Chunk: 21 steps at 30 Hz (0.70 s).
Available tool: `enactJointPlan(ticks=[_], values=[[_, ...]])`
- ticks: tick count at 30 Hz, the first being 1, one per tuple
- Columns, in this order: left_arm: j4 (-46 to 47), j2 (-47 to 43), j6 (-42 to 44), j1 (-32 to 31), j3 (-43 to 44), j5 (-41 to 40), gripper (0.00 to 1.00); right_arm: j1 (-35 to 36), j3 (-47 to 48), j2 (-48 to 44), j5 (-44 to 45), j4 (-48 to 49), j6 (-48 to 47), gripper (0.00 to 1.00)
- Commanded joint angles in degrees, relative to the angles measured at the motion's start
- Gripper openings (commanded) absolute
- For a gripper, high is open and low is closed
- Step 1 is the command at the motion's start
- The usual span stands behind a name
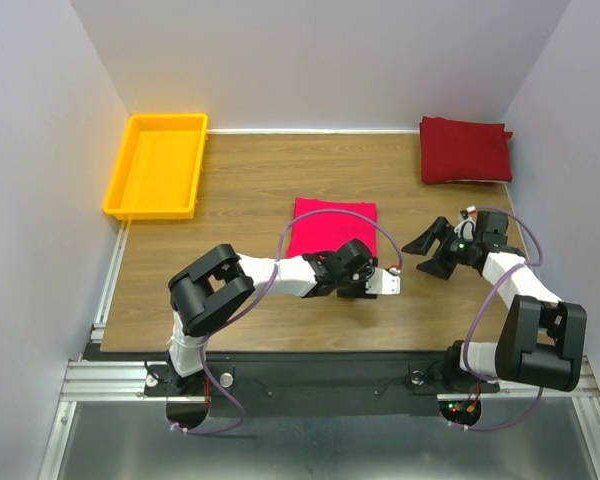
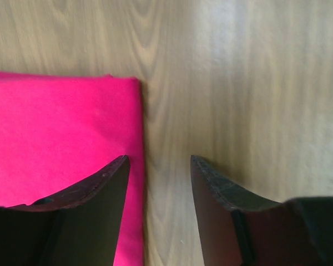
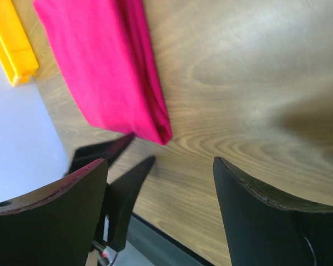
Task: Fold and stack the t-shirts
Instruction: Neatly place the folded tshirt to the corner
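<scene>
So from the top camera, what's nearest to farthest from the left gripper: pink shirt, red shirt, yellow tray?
1. pink t-shirt, in the middle, right beside the left gripper.
2. red t-shirt, folded in the far right corner.
3. yellow tray, in the far left corner.

The bright magenta-pink folded cloth t-shirt [image 1: 332,228] is one plain, unpatterned colour. The darker crimson-red folded cloth t-shirt [image 1: 465,150] is plain too. The rectangular yellow plastic tray [image 1: 150,211] is solid yellow. The brown wooden table [image 1: 250,180] shows streaky grain. The left gripper [image 2: 160,160] and right gripper [image 3: 160,162] are matte black.
</scene>
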Motion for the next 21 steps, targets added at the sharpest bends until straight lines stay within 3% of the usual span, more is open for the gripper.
enactJointPlan(ticks=[1, 6, 9, 10, 13, 21], values=[[4.43, 1.76, 3.33, -0.01, 3.75, -2.58, 0.57, -0.05, -2.77, -0.06, 0.07, 4.87, 3.90, 0.82], [6.63, 4.57, 4.12, -0.01, 4.28, -2.23, 0.49, 0.12, -4.97, 0.73, -0.01, 7.50, 5.84, 0.82], [6.54, 4.76, 2.98, 0.16, 5.42, 0.83, 0.29, 0.82, -6.37, 1.25, -0.10, 10.75, 7.15, 0.82], [6.37, 4.32, 2.54, 0.69, 5.60, 1.81, 0.18, 1.87, -6.55, 1.26, 0.08, 11.63, 7.76, 0.81], [5.66, 2.30, 0.61, 1.83, 6.04, 5.84, 0.03, 5.29, -7.17, 2.13, 1.48, 15.75, 9.60, 0.81], [1.36, -0.25, -5.63, 5.87, 9.64, 14.90, 0.00, 12.07, -7.52, 5.91, 2.36, 26.39, 16.46, 0.82]])
